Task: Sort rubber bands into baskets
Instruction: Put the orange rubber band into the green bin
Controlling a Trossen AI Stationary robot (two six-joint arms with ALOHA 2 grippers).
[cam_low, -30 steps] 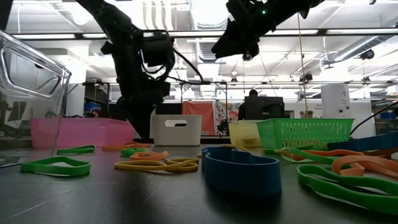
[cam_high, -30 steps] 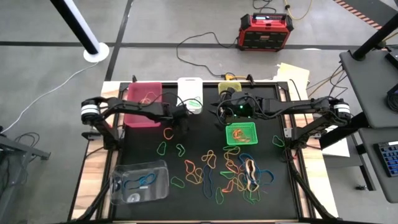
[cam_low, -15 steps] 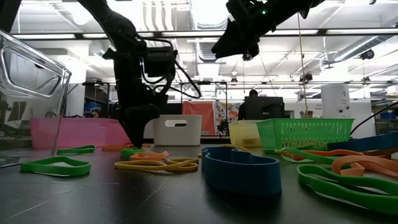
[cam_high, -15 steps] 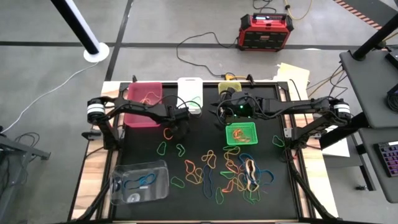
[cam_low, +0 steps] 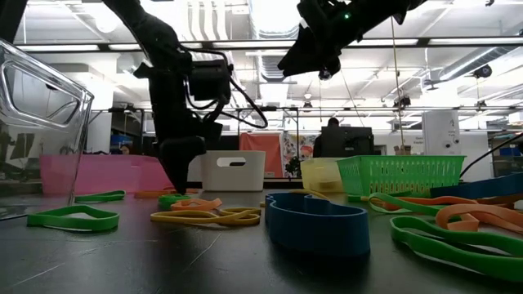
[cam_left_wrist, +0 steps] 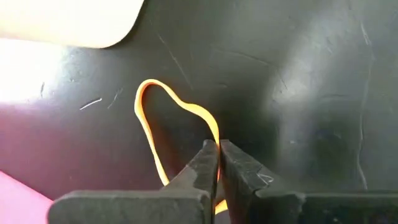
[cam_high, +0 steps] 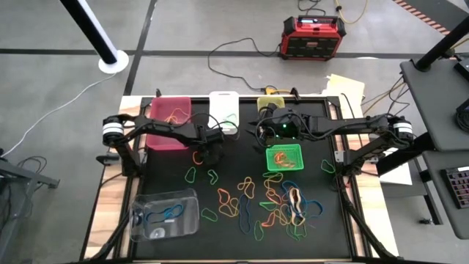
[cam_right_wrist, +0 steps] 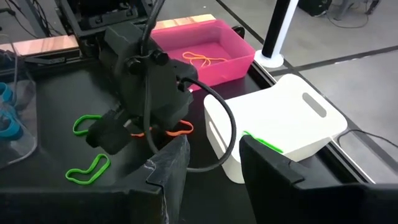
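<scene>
My left gripper (cam_high: pixel 206 152) stands low over the black mat, just in front of the pink basket (cam_high: pixel 170 121) and the white basket (cam_high: pixel 224 110). It is shut on an orange rubber band (cam_left_wrist: pixel 149 121) that lies on the mat. In the low view its fingertips (cam_low: pixel 180 184) reach down to the mat. My right gripper (cam_right_wrist: pixel 211 168) is open and empty, held high near the yellow-green basket (cam_high: pixel 270 103) and behind the green mesh basket (cam_high: pixel 284 158). Many coloured bands (cam_high: pixel 256 202) lie loose on the mat. My left gripper pinches one strand of the orange band's loop (cam_left_wrist: pixel 213 132) between its two fingertips. The fingers come from above, pointing down. The rest of the loop lies flat and slack on the mat.
A clear basket (cam_high: pixel 165 214) with blue bands stands at the near left. The pink basket holds an orange band, the green mesh basket several. Two green bands (cam_high: pixel 192 174) lie just in front of my left gripper. A red-black box (cam_high: pixel 313 37) stands on the floor behind the table.
My left gripper has gone down toward the orange band on the mat and a little toward the table's near edge. My right arm has kept still.
</scene>
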